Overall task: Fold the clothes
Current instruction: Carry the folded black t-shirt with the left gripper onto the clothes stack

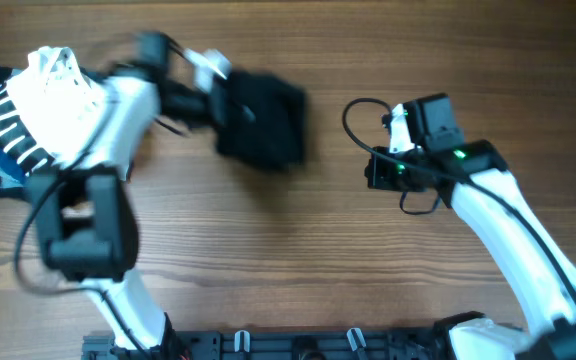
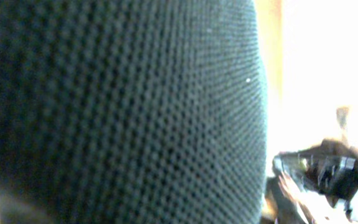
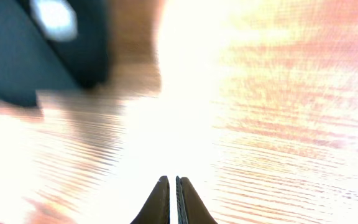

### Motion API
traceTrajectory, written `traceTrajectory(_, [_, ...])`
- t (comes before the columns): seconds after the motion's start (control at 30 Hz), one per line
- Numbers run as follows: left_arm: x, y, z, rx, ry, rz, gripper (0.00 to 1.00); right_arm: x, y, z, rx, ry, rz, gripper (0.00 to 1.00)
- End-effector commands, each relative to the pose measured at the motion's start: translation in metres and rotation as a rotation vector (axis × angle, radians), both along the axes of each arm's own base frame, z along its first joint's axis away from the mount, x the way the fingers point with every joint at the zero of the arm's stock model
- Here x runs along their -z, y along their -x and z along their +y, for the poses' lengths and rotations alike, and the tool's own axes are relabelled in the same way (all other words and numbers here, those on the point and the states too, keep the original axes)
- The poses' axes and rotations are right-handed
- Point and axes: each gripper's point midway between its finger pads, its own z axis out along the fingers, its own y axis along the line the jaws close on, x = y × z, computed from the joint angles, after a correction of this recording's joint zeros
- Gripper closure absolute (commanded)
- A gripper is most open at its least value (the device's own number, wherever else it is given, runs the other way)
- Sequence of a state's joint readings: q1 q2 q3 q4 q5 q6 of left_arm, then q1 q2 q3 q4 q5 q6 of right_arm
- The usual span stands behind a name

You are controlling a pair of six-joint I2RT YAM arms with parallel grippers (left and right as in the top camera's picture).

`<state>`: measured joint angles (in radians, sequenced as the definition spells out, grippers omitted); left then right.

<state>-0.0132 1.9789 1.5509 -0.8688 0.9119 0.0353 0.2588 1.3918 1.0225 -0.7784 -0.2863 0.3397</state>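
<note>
the overhead view showed the black t-shirt [image 1: 260,118] held up over the wooden table as a bunched dark block left of centre, the blurred left gripper [image 1: 208,103] at its left edge. the left wrist view gave only close black weave, so its jaws' stance could not be told. only the right wrist view showed the right gripper [image 3: 173,200] pressed closed, empty, over bare wood, apart from the shirt.
</note>
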Motion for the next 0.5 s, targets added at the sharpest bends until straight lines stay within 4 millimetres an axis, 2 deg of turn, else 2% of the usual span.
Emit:
traceTrajectory(0.0, [-0.094, -0.039, 0.077, -0.203, 0.030, -0.220, 0.96, -0.024, -0.003, -0.003, 0.033, -0.015, -0.070, 0.94])
traceTrajectory(0.1, [-0.116, -0.054, 0.148, -0.362, 0.010, -0.291, 0.96, -0.026, -0.002, -0.003, 0.035, -0.017, -0.071, 0.94])
traceTrajectory(0.13, [-0.119, -0.057, 0.166, -0.403, 0.005, -0.306, 0.96, -0.025, -0.001, -0.003, 0.035, -0.016, -0.068, 0.95])
traceTrajectory(0.2, [-0.123, -0.058, 0.220, -0.514, -0.017, -0.345, 0.96, -0.025, 0.000, -0.003, 0.035, -0.015, -0.064, 0.95])
traceTrajectory(0.27, [-0.120, -0.053, 0.271, -0.626, -0.054, -0.352, 0.96, -0.025, 0.000, -0.003, 0.036, -0.016, -0.064, 0.95])
traceTrajectory(0.33, [-0.113, -0.046, 0.302, -0.700, -0.092, -0.334, 0.96, -0.025, 0.000, -0.003, 0.042, -0.018, -0.062, 0.95])
traceTrajectory(0.43, [-0.097, -0.023, 0.362, -0.855, -0.186, -0.274, 0.96, -0.025, 0.000, -0.003, 0.057, -0.024, -0.055, 0.95])
traceTrajectory(0.47, [-0.093, -0.017, 0.375, -0.887, -0.208, -0.260, 0.96, -0.025, 0.000, -0.003, 0.057, -0.023, -0.055, 0.96])
